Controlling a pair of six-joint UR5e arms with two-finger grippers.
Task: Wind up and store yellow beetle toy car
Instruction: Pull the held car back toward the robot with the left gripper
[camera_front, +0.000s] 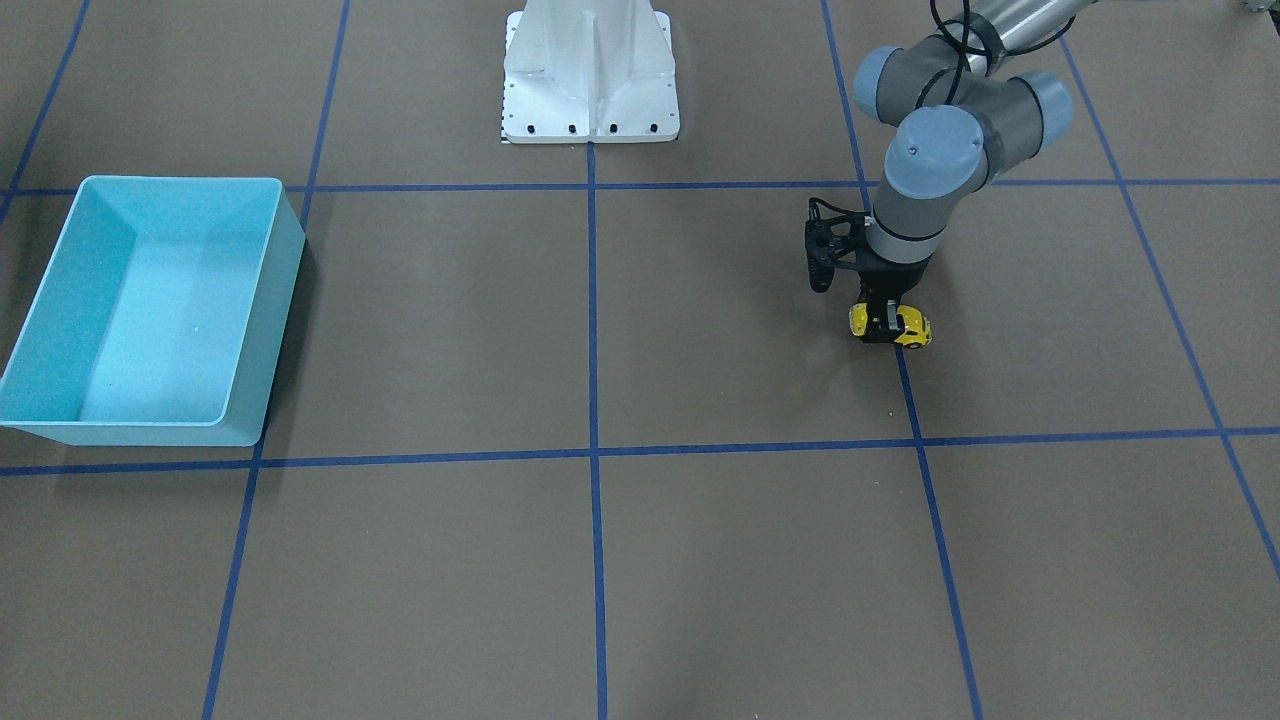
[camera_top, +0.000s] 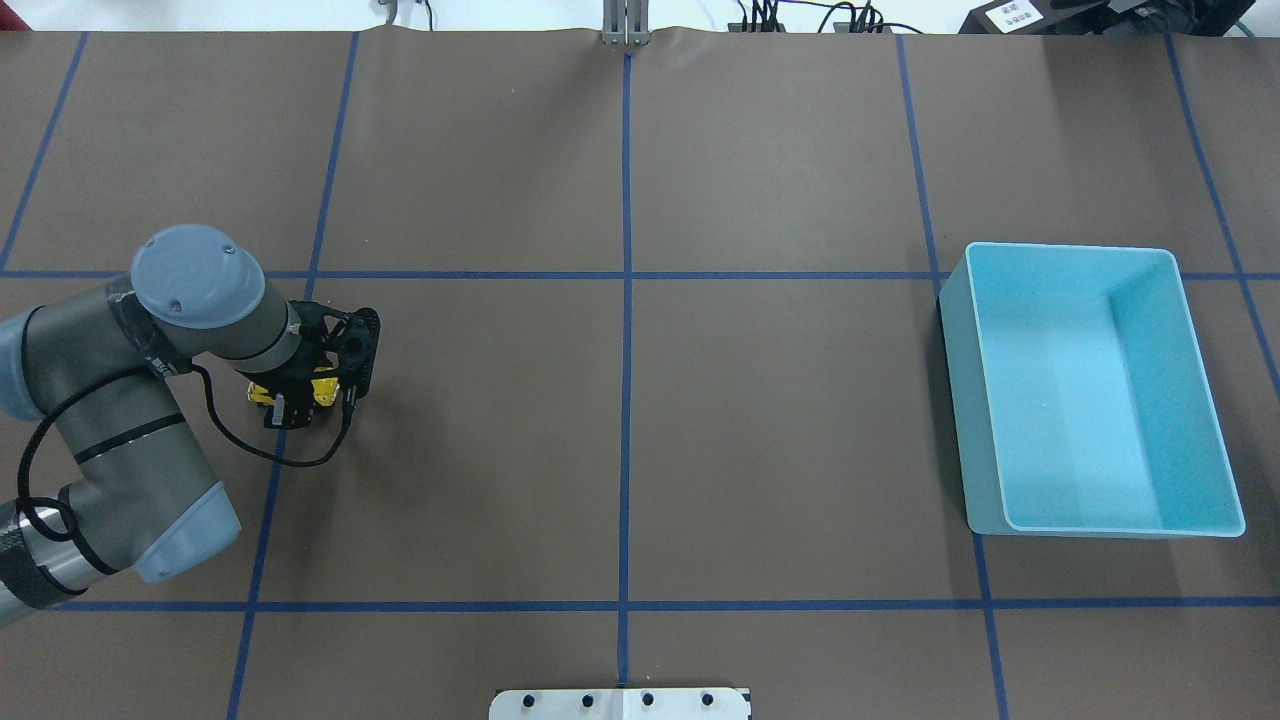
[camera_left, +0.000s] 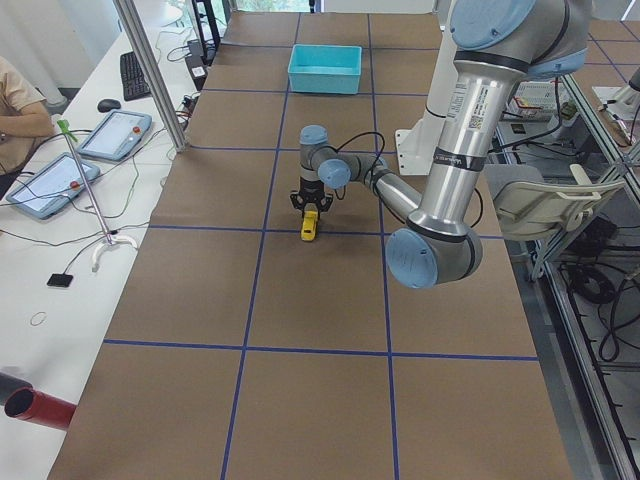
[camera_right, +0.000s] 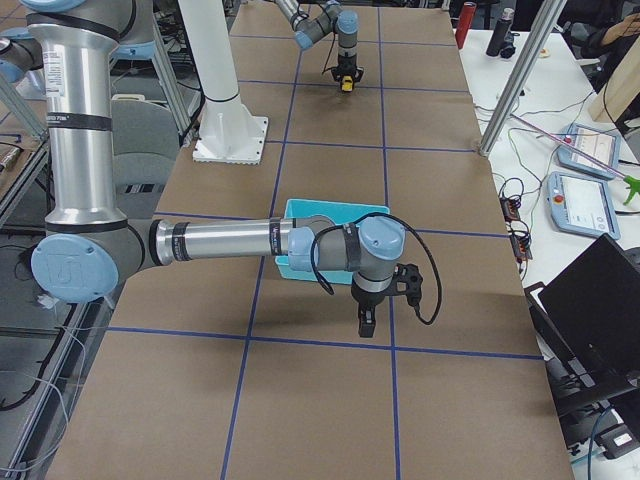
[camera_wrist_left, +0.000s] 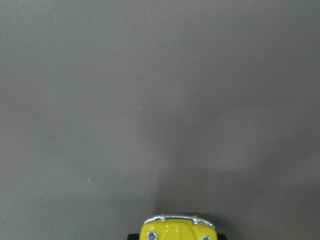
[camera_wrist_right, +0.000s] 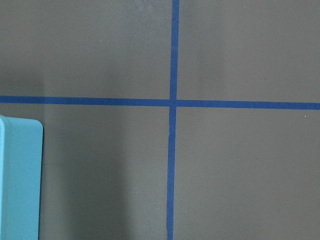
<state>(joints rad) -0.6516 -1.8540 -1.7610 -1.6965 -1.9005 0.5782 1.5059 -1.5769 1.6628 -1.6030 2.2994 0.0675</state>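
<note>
The yellow beetle toy car (camera_front: 912, 328) sits on the brown table on my left side, on a blue tape line. My left gripper (camera_front: 884, 322) points straight down with its fingers closed across the car's middle. In the overhead view the car (camera_top: 324, 384) is mostly hidden under the left gripper (camera_top: 290, 402). The left wrist view shows only the car's nose and silvery bumper (camera_wrist_left: 177, 230) at the bottom edge. My right gripper (camera_right: 366, 322) shows only in the exterior right view, hanging above the table near the bin; I cannot tell whether it is open or shut.
A light blue bin (camera_top: 1060, 248) stands empty on my right side, far from the car; it also shows in the front view (camera_front: 180, 181) and its corner in the right wrist view (camera_wrist_right: 20, 175). The robot's white base (camera_front: 590, 90) is at the table's middle edge.
</note>
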